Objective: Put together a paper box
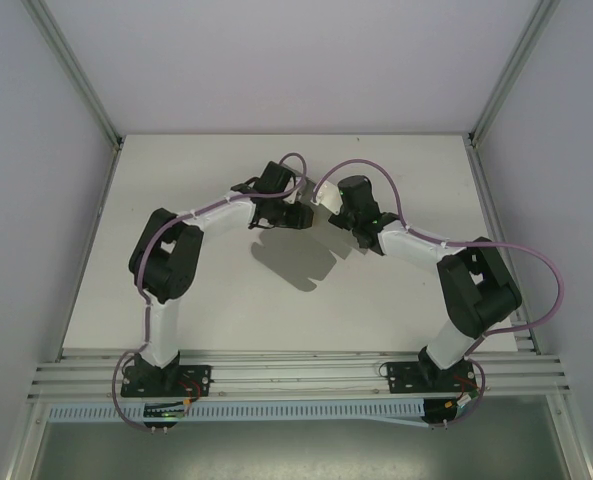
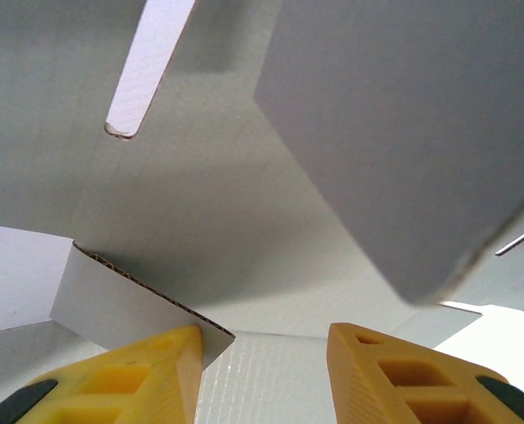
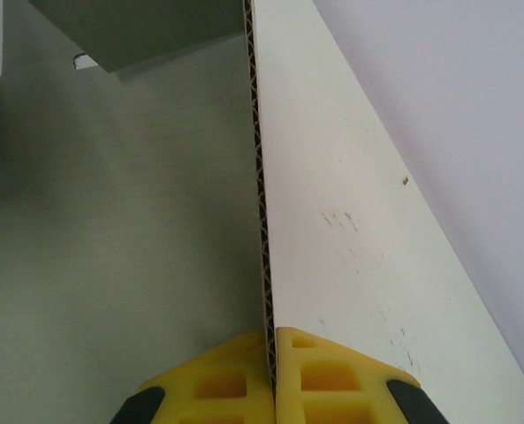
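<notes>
I have the right gripper (image 3: pixel 273 334) clamped on a wall of the box (image 1: pixel 324 196), held just twelve o'clock of the table (image 1: pixel 226 320) centre. The left gripper (image 2: pixel 263 334) is parted, with a flap (image 2: pixel 129 305) at its nine-o'clock finger.

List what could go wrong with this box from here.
1. The right gripper pinches just one thin wall of the paper box; that wall could crease or slip out.
2. The left gripper stands open among the panels, a loose flap against one finger; closing may crumple it rather than fold it.
3. In the top view the box casts a shadow on the table, so it seems lifted; a slip would probably drop it.
</notes>
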You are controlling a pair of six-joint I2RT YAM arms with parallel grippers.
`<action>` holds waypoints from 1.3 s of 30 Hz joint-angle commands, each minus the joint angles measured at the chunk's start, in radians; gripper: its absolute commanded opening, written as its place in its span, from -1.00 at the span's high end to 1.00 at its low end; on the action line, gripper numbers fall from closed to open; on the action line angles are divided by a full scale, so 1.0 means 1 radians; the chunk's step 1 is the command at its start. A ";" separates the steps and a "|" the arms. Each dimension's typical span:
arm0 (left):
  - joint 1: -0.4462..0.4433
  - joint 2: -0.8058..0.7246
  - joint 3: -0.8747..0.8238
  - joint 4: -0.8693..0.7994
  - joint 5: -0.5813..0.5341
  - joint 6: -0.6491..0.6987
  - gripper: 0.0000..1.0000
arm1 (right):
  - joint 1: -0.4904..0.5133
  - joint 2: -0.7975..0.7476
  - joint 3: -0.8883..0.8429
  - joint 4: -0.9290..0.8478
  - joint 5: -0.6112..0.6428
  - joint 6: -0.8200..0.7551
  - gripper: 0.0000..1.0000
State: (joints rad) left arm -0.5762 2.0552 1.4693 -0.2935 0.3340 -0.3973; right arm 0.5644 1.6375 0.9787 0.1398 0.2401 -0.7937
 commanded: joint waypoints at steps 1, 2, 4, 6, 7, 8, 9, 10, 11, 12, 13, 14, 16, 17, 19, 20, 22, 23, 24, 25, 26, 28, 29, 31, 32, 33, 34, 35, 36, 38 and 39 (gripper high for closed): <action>-0.008 0.077 0.001 0.022 0.013 -0.002 0.15 | 0.029 -0.034 0.000 0.093 -0.114 0.031 1.00; -0.007 0.086 0.002 0.019 0.004 0.000 0.15 | 0.029 -0.034 -0.001 0.095 -0.113 0.030 1.00; -0.007 0.086 -0.013 0.033 0.005 0.006 0.14 | 0.029 -0.035 -0.002 0.098 -0.114 0.027 1.00; -0.007 0.074 -0.042 0.062 0.029 0.010 0.15 | 0.029 -0.035 -0.005 0.104 -0.114 0.023 1.00; -0.008 0.057 -0.059 0.074 0.037 0.011 0.15 | 0.029 -0.035 -0.004 0.106 -0.114 0.020 1.00; -0.008 0.030 -0.083 0.096 0.046 0.011 0.14 | 0.029 -0.032 -0.003 0.109 -0.113 0.018 1.00; -0.008 -0.001 -0.107 0.118 0.048 0.012 0.12 | 0.028 -0.031 -0.001 0.108 -0.110 0.011 1.00; -0.008 -0.034 -0.130 0.134 0.054 0.016 0.10 | 0.028 -0.030 -0.002 0.109 -0.106 0.005 1.00; -0.008 -0.072 -0.150 0.142 0.054 0.018 0.07 | 0.028 -0.030 -0.002 0.110 -0.099 0.000 1.00; -0.006 -0.108 -0.164 0.142 0.047 0.023 0.05 | 0.027 -0.031 -0.001 0.111 -0.094 -0.007 1.00; -0.007 -0.142 -0.178 0.140 0.039 0.024 0.02 | 0.025 -0.033 -0.002 0.111 -0.087 -0.015 1.00; -0.007 -0.181 -0.191 0.133 0.017 0.021 -0.02 | 0.024 -0.035 -0.003 0.114 -0.078 -0.025 1.00; 0.001 -0.243 -0.215 0.112 -0.028 0.028 -0.12 | 0.019 -0.043 -0.005 0.117 -0.071 -0.031 1.00; 0.006 -0.277 -0.237 0.107 -0.057 0.029 -0.21 | 0.018 -0.046 -0.005 0.114 -0.074 -0.033 1.00; 0.028 -0.333 -0.283 0.102 -0.085 0.032 -0.26 | 0.018 -0.055 -0.004 0.105 -0.082 -0.040 1.00; 0.047 -0.366 -0.317 0.107 -0.091 0.031 -0.29 | 0.018 -0.058 -0.004 0.101 -0.083 -0.044 1.00; 0.087 -0.421 -0.379 0.126 -0.087 0.022 -0.37 | 0.019 -0.064 -0.006 0.104 -0.084 -0.050 1.00; 0.113 -0.441 -0.407 0.137 -0.079 0.011 -0.48 | 0.017 -0.065 -0.006 0.106 -0.083 -0.053 1.00; 0.136 -0.452 -0.433 0.144 -0.064 0.009 -0.56 | 0.016 -0.068 -0.006 0.106 -0.086 -0.053 1.00; 0.154 -0.454 -0.445 0.149 -0.044 0.013 -0.57 | 0.015 -0.069 -0.006 0.104 -0.092 -0.055 1.00; 0.166 -0.449 -0.452 0.157 -0.028 0.030 -0.64 | 0.015 -0.072 -0.006 0.103 -0.100 -0.055 1.00; 0.168 -0.429 -0.455 0.182 0.020 0.103 -0.70 | 0.015 -0.080 -0.005 0.094 -0.114 -0.057 1.00; 0.168 -0.414 -0.450 0.194 0.034 0.136 -0.70 | 0.017 -0.085 -0.006 0.087 -0.114 -0.062 1.00; 0.172 -0.389 -0.438 0.218 0.045 0.167 -0.70 | 0.015 -0.092 -0.006 0.079 -0.144 -0.071 1.00; 0.175 -0.372 -0.425 0.226 0.052 0.180 -0.70 | 0.016 -0.096 -0.006 0.073 -0.148 -0.073 1.00; 0.176 -0.356 -0.419 0.233 0.051 0.193 -0.70 | 0.016 -0.097 -0.005 0.069 -0.152 -0.074 1.00; 0.176 -0.351 -0.398 0.235 0.048 0.201 -0.70 | 0.016 -0.100 -0.003 0.060 -0.161 -0.075 1.00; 0.176 -0.316 -0.376 0.238 0.053 0.216 -0.68 | 0.016 -0.103 -0.002 0.050 -0.173 -0.076 1.00; 0.175 -0.297 -0.359 0.241 0.063 0.225 -0.66 | 0.017 -0.104 0.000 0.042 -0.185 -0.077 1.00; 0.175 -0.268 -0.338 0.253 0.076 0.240 -0.56 | 0.017 -0.108 -0.003 0.040 -0.208 -0.081 1.00; 0.176 -0.256 -0.330 0.257 0.076 0.241 -0.50 | 0.018 -0.110 -0.004 0.044 -0.216 -0.081 1.00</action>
State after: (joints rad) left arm -0.4000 1.7706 1.0931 -0.0860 0.3698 -0.2073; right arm 0.5777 1.5623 0.9722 0.1871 0.0807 -0.8616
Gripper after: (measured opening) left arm 0.766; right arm 0.056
